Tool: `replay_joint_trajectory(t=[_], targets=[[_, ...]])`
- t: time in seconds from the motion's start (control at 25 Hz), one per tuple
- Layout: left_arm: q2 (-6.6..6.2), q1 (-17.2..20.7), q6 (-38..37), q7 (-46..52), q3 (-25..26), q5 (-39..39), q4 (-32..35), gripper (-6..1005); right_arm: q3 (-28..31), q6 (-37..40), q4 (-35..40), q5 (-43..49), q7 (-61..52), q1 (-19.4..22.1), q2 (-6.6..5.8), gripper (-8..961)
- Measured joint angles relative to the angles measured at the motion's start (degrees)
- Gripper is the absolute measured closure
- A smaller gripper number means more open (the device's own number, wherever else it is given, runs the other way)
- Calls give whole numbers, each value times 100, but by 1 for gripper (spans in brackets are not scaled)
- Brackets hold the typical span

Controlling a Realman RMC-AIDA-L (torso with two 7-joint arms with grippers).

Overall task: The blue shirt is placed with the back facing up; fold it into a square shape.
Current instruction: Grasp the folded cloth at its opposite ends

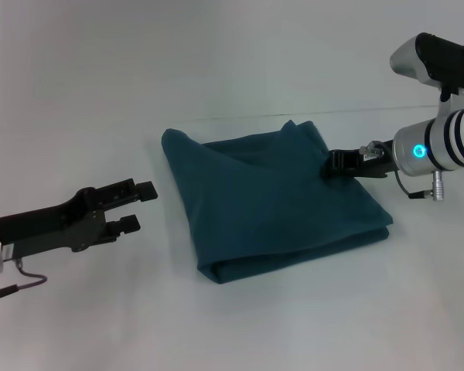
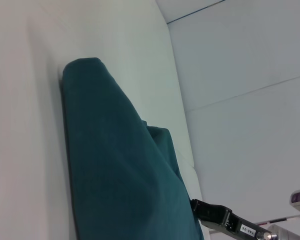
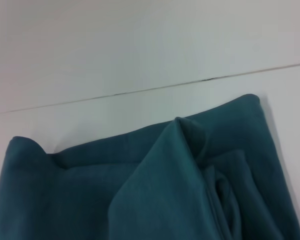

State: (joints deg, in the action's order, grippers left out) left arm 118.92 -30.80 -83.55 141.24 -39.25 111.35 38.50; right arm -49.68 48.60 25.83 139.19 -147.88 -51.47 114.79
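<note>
One blue shirt (image 1: 274, 205), already folded into a rough multi-layer rectangle on the white table (image 1: 232, 62); looks like the last fold or final tidy-up. Right gripper (image 1: 334, 164) sits on the shirt's top layer near its right edge, tips buried in or against the cloth, so can't tell whether it's pinching fabric or just pressing. Left gripper (image 1: 137, 206) hovers well clear of the shirt's left edge, jaws parted, empty. Far edge ahead of the right gripper has a raised, rumpled ridge. Next move, I'd guess: flatten that ridge and square the corners, or release and retract. Count: one shirt, two grippers.
</note>
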Motion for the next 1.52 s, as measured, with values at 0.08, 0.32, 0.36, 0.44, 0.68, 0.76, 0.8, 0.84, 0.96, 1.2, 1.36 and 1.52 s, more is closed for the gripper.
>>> replay_joint_trajectory(t=[0.08, 0.32, 0.36, 0.44, 0.68, 0.76, 0.8, 0.84, 0.96, 1.2, 1.36, 1.52], targets=[[0, 17, 0, -5, 33, 0, 0, 112, 2, 27, 31, -96, 17, 15, 1, 887], [0, 45, -14, -18, 156, 0, 0, 111, 2, 586, 602, -287, 19, 73, -9, 887], [-1, 46, -16, -18, 157, 0, 0, 111, 2, 698, 729, -288, 6, 84, 0, 887], [-5, 47, -15, -18, 157, 0, 0, 111, 2, 930, 1013, -288, -22, 109, 22, 887], [-15, 31, -5, -18, 163, 0, 0, 111, -44, 1389, 1717, -235, -86, 235, 45, 887], [-19, 19, -4, -18, 171, 0, 0, 111, -52, 1297, 1831, -190, -59, 295, 61, 887], [-23, 13, -3, -18, 184, 0, -1, 111, -55, 1206, 1823, -176, -9, 307, 65, 887], [-23, 9, -3, -18, 194, 0, 0, 111, -61, 1099, 1789, -167, 67, 314, 72, 887], [-22, -6, 5, -19, 229, 0, 0, 111, -89, 738, 1527, -155, 310, 312, 107, 887], [-16, -5, 10, -21, 258, 0, 0, 111, -469, 138, 1020, -153, 373, 262, 155, 887], [1, 9, 22, -24, 288, 0, -1, 111, -692, -137, 767, -55, 217, 245, 174, 886], [1, 12, 46, -25, 295, 0, -3, 111, -704, -184, 689, 271, -112, 216, 174, 886]])
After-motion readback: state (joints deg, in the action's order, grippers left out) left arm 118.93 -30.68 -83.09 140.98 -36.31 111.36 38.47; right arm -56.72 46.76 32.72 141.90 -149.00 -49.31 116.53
